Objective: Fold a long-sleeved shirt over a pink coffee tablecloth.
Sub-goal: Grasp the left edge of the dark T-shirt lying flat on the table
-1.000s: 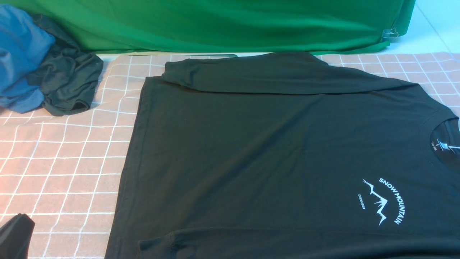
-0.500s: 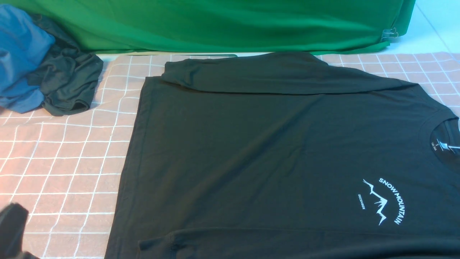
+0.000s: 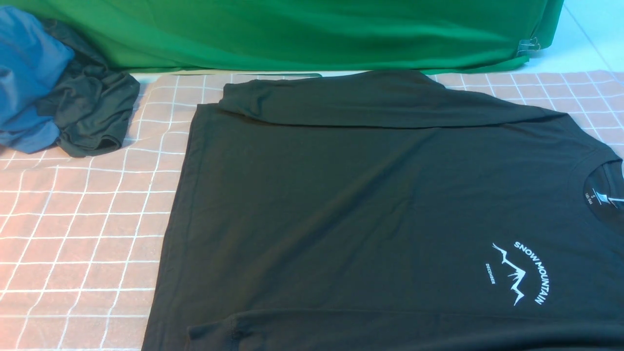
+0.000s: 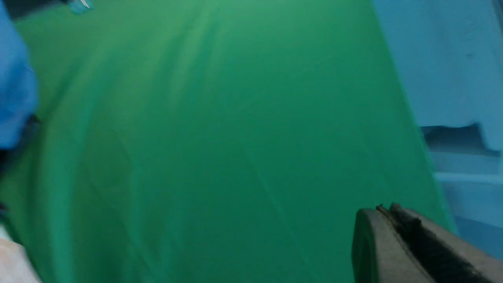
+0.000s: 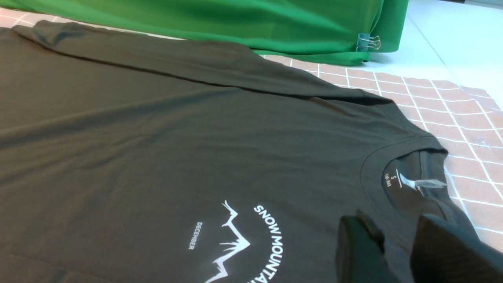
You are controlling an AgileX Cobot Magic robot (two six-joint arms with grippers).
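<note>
Black long-sleeved shirt (image 3: pixel 341 209) lying flat, print side up, on a pink tablecloth (image 3: pixel 83 234) with a thin white grid. Collar (image 3: pixel 604 190) toward the robot's right, hem toward its left. Far sleeve (image 3: pixel 370 100) folded in along the shirt's far edge; near sleeve (image 3: pixel 341 331) folded along the near edge, cuff (image 3: pixel 214 334) pointing left. White chest print (image 3: pixel 521 273), a mountain outline with the words "SNOW MOUNTAIN", near the collar.

Beyond the tablecloth, a plain green cloth (image 3: pixel 292 34) draped as a backdrop, with a binder clip (image 3: pixel 529 46) at its right corner. At the far left, a crumpled blue garment (image 3: pixel 24 73) touching a smaller crumpled dark garment (image 3: pixel 92 117), both well apart from the shirt.

Right gripper (image 5: pixel 393 239), seen from its wrist camera: two dark fingers (image 5: pixel 361 251) spread apart, shirt fabric showing through the gap, poised just beside the collar; hovering clear of the fabric. Left gripper (image 4: pixel 397 236) only partly in frame in a blurred wrist view, a pale tip with a dark strip against the green cloth; closed and empty.
</note>
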